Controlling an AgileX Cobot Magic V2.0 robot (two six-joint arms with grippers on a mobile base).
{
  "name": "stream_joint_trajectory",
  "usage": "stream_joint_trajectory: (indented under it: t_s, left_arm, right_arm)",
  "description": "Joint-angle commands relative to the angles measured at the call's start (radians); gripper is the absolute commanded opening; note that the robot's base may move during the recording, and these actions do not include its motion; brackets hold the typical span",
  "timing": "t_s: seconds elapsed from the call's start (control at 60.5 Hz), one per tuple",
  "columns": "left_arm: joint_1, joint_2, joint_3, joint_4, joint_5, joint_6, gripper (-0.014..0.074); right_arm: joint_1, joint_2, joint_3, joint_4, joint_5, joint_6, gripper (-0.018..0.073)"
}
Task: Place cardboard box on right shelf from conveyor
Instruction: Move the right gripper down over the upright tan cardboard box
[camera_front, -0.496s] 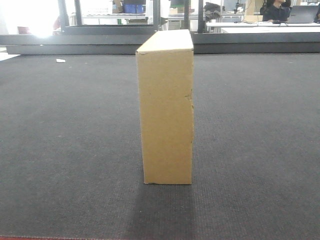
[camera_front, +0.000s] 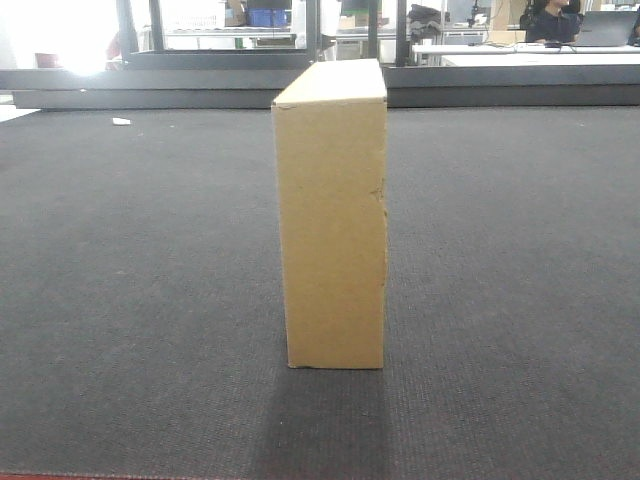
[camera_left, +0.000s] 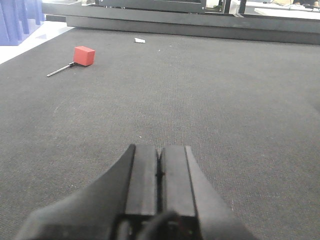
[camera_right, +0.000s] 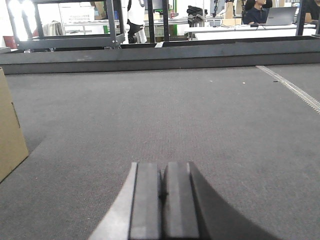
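Dark grey textured conveyor belt (camera_front: 120, 300) fills all three views. A dark frame (camera_front: 150, 85) runs along its far edge, with workshop racks and desks behind.

Cardboard box (camera_front: 333, 220): upright on the belt, centre of the front view, narrow face toward the camera. Plain tan with a small scuff (camera_front: 381, 195) on its right edge. Nothing is touching it. The right wrist view catches only one corner of it at the left edge of frame.

Left gripper (camera_left: 160, 150): low over bare belt, pads pressed together with only a hairline seam between them, holding nothing. Far left of it a red block (camera_left: 84, 55) lies on the belt with a thin metal rod (camera_left: 60, 71) sticking out of it. A white scrap (camera_left: 140, 40) lies further back near the frame, and blue bins (camera_left: 20, 20) sit off the belt at the top left corner.

Right gripper (camera_right: 163, 167): same story, fingers fully closed on each other, empty, over bare belt and well apart from the box. A pale seam strip (camera_right: 295, 90) crosses the belt on the far right. Beyond the frame a seated person (camera_right: 257, 12) is at a laptop (camera_right: 280, 16).
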Motion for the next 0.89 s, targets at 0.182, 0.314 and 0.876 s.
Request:
stream_joint_trajectory:
  t_s: [0.182, 0.314, 0.876]
  left_arm:
    - [0.002, -0.015, 0.008, -0.006, -0.084, 0.000, -0.0116]
    - [0.002, -0.015, 0.008, -0.006, -0.084, 0.000, -0.0116]
    - [0.002, -0.015, 0.008, -0.006, -0.084, 0.000, -0.0116]
  right_arm:
    - [-0.007, -0.021, -0.005, 0.000, -0.110, -0.004, 0.0050]
    - [-0.007, -0.021, -0.005, 0.000, -0.121, -0.004, 0.0050]
    - [0.003, 0.273, -0.503, 0.000, 0.043, -0.004, 0.0274]
